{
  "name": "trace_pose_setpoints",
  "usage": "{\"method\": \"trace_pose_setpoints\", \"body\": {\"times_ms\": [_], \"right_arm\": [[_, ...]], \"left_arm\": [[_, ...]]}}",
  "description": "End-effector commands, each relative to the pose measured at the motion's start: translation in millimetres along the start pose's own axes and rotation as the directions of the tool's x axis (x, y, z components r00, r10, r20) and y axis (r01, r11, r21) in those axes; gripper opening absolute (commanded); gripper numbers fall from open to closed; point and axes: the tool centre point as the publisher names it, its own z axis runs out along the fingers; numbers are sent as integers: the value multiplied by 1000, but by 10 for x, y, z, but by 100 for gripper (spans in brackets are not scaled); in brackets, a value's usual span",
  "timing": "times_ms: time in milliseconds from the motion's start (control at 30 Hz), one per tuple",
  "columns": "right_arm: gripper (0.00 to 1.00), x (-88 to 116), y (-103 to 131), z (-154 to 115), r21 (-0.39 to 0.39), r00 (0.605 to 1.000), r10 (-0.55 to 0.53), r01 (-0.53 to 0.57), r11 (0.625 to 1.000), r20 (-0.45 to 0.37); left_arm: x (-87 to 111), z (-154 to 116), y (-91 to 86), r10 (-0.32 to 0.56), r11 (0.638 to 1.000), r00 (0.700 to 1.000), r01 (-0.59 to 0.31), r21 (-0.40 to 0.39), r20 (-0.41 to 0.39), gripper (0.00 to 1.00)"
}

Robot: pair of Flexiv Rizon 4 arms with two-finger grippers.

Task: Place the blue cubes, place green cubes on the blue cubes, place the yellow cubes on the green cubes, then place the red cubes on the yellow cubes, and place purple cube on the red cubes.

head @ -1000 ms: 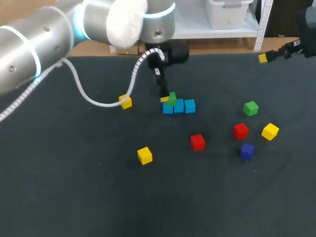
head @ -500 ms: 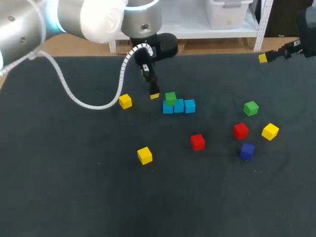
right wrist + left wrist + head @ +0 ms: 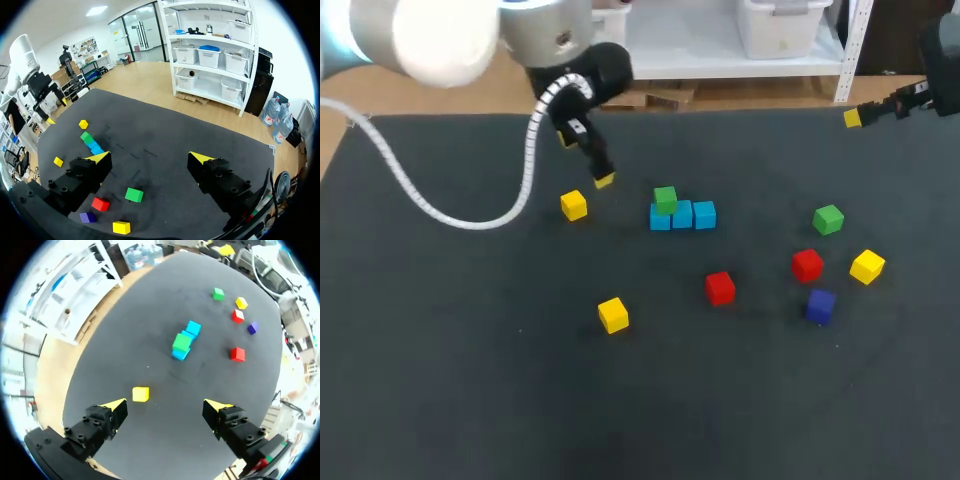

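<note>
Dark cloth covers the table (image 3: pixel 440 380), and small cubes lie scattered over it. 3 blue cubes (image 3: pixel 694 215) stand in a touching row near the middle, and 1 green cube (image 3: pixel 665 199) rests on top of the row's left end.

That green cube is what has just changed. 1 second ago the left jaws were down at it, over the row. Half a second later they had let go and lifted clear. Now the left arm (image 3: pixel 555 40) has drawn back toward the far left, with its jaws hanging just beyond the far yellow cube (image 3: pixel 574 205). The left wrist view shows them spread wide with nothing between them, that yellow cube lying ahead and the stack farther on. The green cube has stayed where it was set and looks steady.

The right jaws are also released and empty. They are parked above the table's far right corner and have not moved across the 3 head views.

So the 1st green is placed, and 2 blue tops are bare. Only 1 more green cube (image 3: pixel 828 219) shows, well to the right, near a red cube (image 3: pixel 807 265), a yellow cube (image 3: pixel 867 266) and the purple cube (image 3: pixel 820 305). It is probably the next pick, and it lies on the right arm's side. Another red cube (image 3: pixel 720 288) and a near yellow cube (image 3: pixel 613 314) wait for later layers.
</note>
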Motion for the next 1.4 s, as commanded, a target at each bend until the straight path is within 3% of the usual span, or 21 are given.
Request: {"method": "trace_pose_setpoints", "body": {"times_ms": [33, 200, 400, 767, 1000, 1333, 1400], "right_arm": [[100, 2, -12, 10, -4, 1000, -1, 1, 1000, 3], [100, 2, -12, 10, -4, 1000, -1, 1, 1000, 3], [100, 2, -12, 10, -4, 1000, -1, 1, 1000, 3], [100, 2, -12, 10, -4, 1000, -1, 1, 1000, 3], [100, 2, -12, 10, -4, 1000, -1, 1, 1000, 3], [100, 2, -12, 10, -4, 1000, -1, 1, 1000, 3], [100, 2, -12, 10, -4, 1000, -1, 1, 1000, 3]], "left_arm": [[319, -136, 42, -57, 997, 978, 65, -33, 203, 100], [502, -252, 177, -140, 984, 953, 163, -67, 270, 100], [674, -323, 178, -193, 968, 920, 236, -89, 340, 100], [991, -332, 278, -308, 907, 829, 404, -120, 467, 100], [1062, -418, 364, -382, 850, 747, 515, -110, 545, 100], [1198, -394, 539, -470, 793, 668, 607, -57, 578, 100], [1204, -402, 562, -468, 792, 668, 607, -60, 579, 100]]}}
